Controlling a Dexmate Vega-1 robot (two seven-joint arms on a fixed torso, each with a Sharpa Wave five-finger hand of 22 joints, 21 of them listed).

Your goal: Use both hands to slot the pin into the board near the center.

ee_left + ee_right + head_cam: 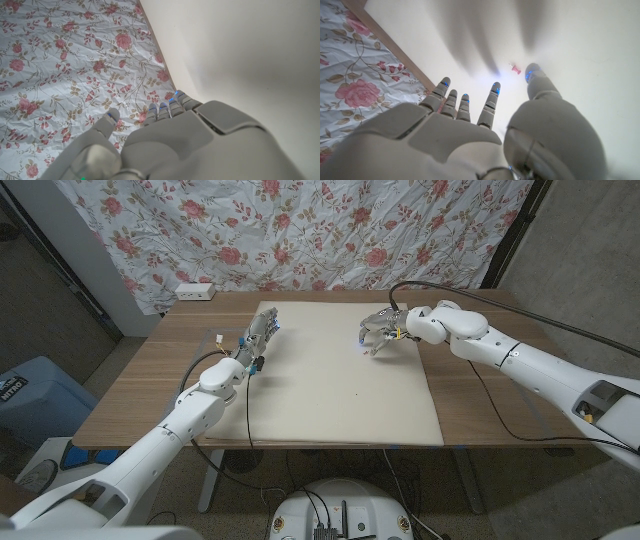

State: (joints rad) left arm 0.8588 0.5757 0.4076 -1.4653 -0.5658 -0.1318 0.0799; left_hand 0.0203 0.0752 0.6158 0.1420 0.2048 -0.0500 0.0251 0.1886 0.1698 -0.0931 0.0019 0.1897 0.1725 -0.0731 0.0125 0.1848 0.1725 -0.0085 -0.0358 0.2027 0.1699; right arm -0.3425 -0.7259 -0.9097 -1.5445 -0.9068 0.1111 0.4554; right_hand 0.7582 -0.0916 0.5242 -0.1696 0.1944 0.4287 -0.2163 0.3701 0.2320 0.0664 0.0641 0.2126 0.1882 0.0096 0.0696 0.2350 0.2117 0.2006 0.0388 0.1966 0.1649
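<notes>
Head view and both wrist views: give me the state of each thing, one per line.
left hand: open, holding nothing, at the board's left edge.
right hand: open, fingers spread above the board, holding nothing.
pin: lying loose on the board just beyond the right hand's fingertips, not gripped.
board: flat on the table.

Only lettering: white print on dark label on blue bin [35, 395], standing on floor off table's left edge, seen in head view. Characters too small and cut by frame edge to read with certainty. No other legible text, number, brand or sign anywhere.
</notes>
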